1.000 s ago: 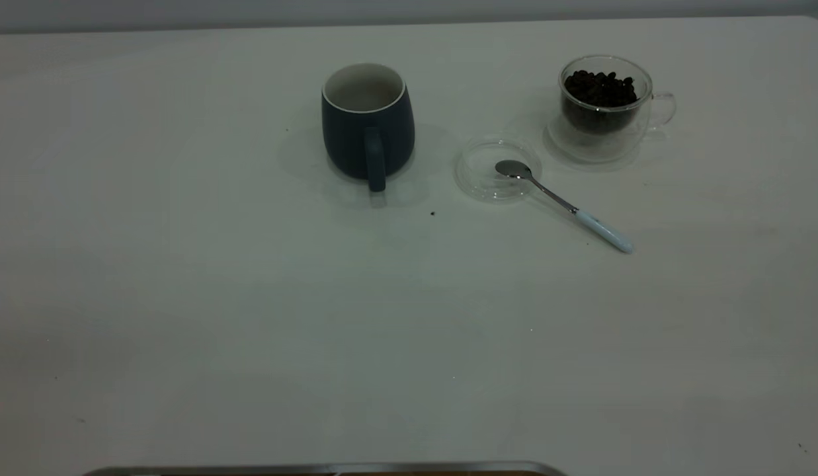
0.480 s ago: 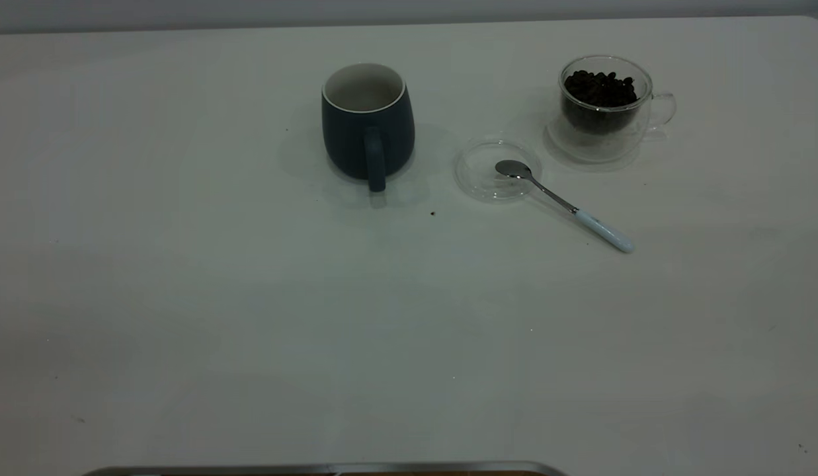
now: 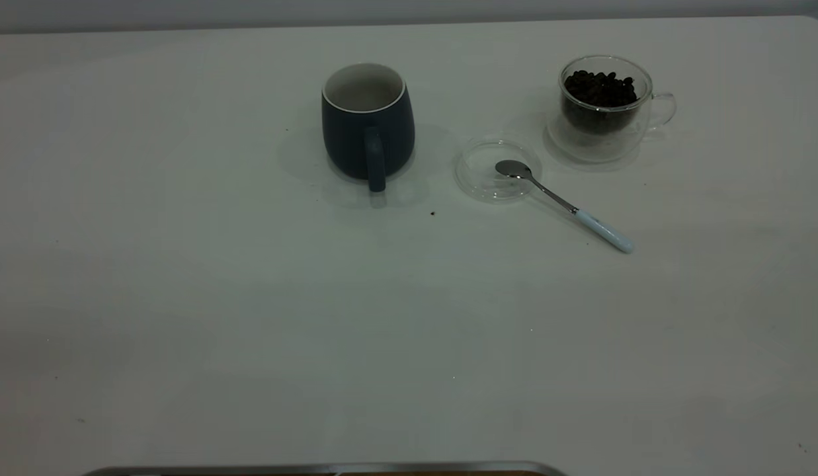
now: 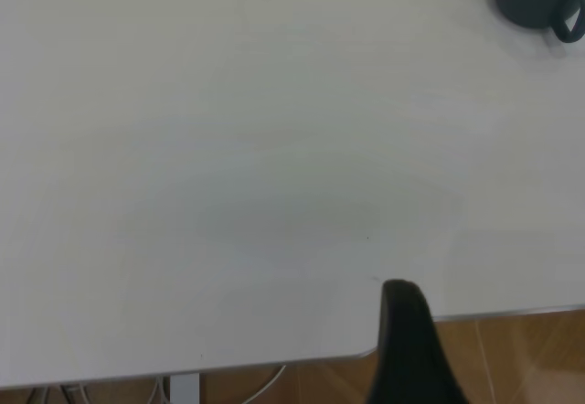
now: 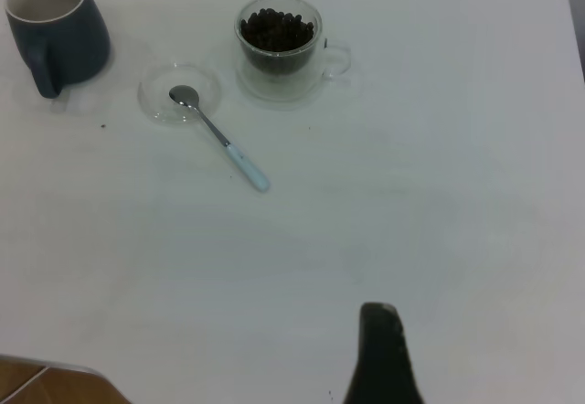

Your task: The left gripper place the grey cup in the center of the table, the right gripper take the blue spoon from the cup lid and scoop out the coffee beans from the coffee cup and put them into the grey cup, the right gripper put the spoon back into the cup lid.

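You see the white counter [image 3: 184, 297] with the grey cup [image 3: 367, 122] standing upright near its middle, a little toward 12 o'clock, with its handle turned to 6 o'clock. At 3 o'clock from the cup, just beside it but not touching, lies the cup lid [image 3: 478, 182]. The blue spoon [image 3: 564, 203] rests with its metal bowl inside the lid, and its stem runs out over the rim toward 4 o'clock, so the pale blue handle end lies on the counter. At 2 o'clock from the lid stands the coffee cup [image 3: 604, 109], upright, with the coffee beans [image 3: 599, 86] heaped inside it and its loop handle at 3 o'clock. A small dark speck [image 3: 432, 213] lies on the counter at 5 o'clock from the grey cup.

The left end effector [image 4: 411, 349] hangs over the counter's near edge, well apart from the grey cup. The right end effector [image 5: 382, 358] hangs well apart from the spoon. Only one dark finger of each shows, so I cannot tell if they are open or closed.
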`<action>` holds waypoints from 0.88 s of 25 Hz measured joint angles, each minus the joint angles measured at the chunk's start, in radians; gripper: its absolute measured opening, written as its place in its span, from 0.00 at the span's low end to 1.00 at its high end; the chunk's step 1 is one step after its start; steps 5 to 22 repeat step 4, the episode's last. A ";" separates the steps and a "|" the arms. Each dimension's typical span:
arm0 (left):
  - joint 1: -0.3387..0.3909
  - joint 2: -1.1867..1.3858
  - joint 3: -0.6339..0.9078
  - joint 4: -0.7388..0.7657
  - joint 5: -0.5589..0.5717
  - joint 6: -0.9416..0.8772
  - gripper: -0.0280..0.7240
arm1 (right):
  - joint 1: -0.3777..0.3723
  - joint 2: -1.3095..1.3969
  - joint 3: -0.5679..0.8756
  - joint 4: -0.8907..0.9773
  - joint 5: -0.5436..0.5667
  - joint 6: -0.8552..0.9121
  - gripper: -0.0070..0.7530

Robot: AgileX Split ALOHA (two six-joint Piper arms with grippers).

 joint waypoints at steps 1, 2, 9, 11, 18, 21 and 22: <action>0.000 0.000 0.000 0.000 0.000 0.000 0.74 | 0.000 0.000 0.000 0.000 0.000 0.000 0.79; 0.000 0.000 0.000 0.000 0.000 0.000 0.74 | 0.000 0.000 0.000 0.000 0.000 0.000 0.79; 0.000 0.000 0.000 0.000 0.000 0.000 0.74 | 0.000 0.000 0.000 0.000 0.000 0.000 0.78; 0.000 0.000 0.000 0.000 0.000 0.000 0.74 | 0.000 0.000 0.000 0.000 0.000 0.000 0.78; 0.000 0.000 0.000 0.000 0.000 0.000 0.74 | 0.000 0.000 0.000 0.000 0.000 0.000 0.78; 0.000 0.000 0.000 0.000 0.000 0.000 0.74 | 0.000 0.000 0.000 0.000 0.000 0.000 0.78; 0.000 0.000 0.000 0.000 0.000 0.000 0.74 | 0.000 0.000 0.000 0.000 0.000 0.000 0.78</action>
